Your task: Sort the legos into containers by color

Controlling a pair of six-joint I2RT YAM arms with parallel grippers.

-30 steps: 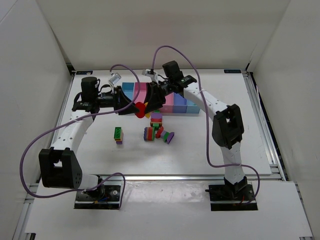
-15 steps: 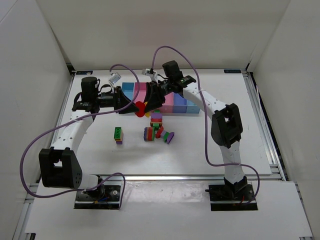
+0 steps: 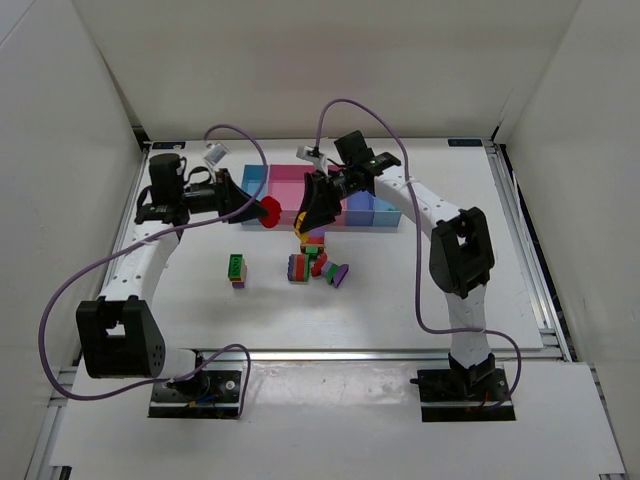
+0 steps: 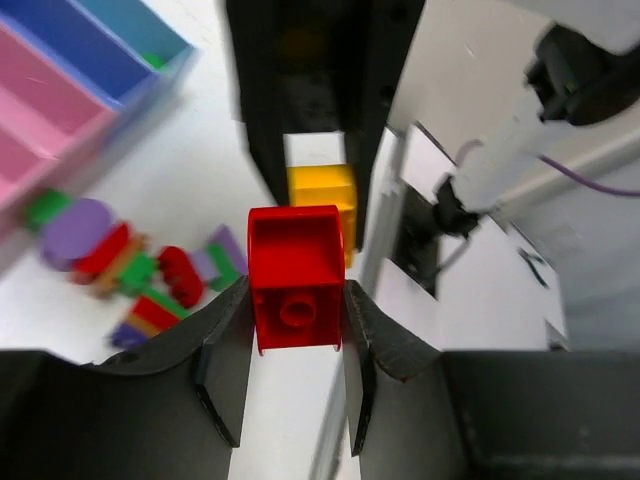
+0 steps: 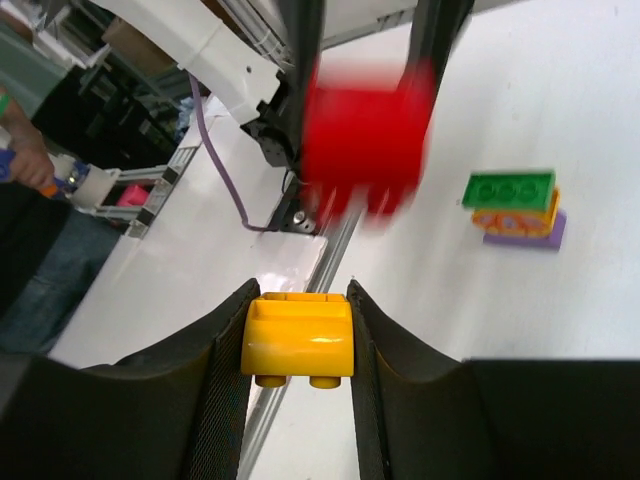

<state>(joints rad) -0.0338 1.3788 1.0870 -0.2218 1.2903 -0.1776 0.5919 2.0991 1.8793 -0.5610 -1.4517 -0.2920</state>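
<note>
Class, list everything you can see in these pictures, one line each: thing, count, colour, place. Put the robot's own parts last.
tray: one, light blue, pink and darker blue compartments, far side of table.
red brick: one, red, held in the air by left tool.
yellow brick: one, yellow, held by right tool.
brick pile: several, red, green, purple, orange, table centre.
brick stack: one, green over orange over purple, left of the pile.
table: one, white.
cables: two, purple, along the arms.
left tool: black, shut on red brick.
right tool: black, shut on yellow brick.
</note>
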